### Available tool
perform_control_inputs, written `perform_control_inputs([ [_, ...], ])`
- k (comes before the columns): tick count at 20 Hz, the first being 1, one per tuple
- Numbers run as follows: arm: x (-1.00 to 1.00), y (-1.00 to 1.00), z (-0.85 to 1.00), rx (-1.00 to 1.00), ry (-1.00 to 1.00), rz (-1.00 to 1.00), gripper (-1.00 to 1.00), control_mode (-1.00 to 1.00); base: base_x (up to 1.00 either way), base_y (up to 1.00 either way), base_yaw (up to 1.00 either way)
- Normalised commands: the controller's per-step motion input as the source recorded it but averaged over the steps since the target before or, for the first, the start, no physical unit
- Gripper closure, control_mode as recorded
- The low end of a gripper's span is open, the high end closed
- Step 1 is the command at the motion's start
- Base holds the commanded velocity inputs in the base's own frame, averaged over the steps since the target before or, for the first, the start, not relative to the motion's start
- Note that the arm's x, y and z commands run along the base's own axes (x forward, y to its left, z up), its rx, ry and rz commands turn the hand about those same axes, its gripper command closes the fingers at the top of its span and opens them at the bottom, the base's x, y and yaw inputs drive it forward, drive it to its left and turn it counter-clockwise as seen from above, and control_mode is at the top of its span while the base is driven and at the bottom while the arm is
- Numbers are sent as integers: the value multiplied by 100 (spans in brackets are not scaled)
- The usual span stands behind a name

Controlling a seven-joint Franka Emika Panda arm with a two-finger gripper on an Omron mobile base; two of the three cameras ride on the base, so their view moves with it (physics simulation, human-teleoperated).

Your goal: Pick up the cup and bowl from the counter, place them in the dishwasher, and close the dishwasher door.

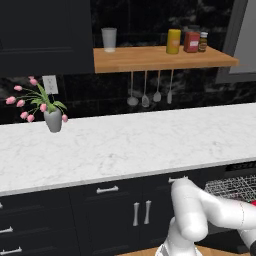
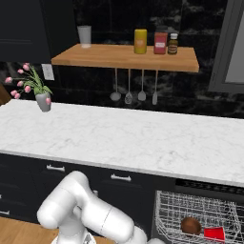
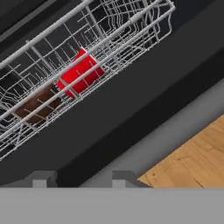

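Red cup (image 3: 81, 72) & brown bowl (image 3: 37, 105) lie side by side in dishwasher's wire rack (image 3: 131, 26); door (image 3: 131, 109) down. Hand (image 3: 81, 179) over door edge, open/shut unclear.

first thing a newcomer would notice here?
Probably the bright red cup lying on its side in the grey wire rack of the open dishwasher, with the brown bowl next to it. After that, the white arm bent low in front of the dark cabinets, and the pink flowers in a grey vase at the left end of the white marble counter.
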Motion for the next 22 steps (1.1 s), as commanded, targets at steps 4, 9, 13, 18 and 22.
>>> perform_control_inputs([
  [4,5,0,-83,2,-45,0,-100,-100,0,0,0],
  [9,52,2,-71,0,-30,0,-100,-100,0,0,0],
  [13,87,4,-67,0,-21,0,-100,-100,0,0,0],
  [18,100,15,-38,-1,-31,0,-100,-100,0,0,0],
  [22,100,28,-18,0,-43,0,-100,-100,0,0,0],
])
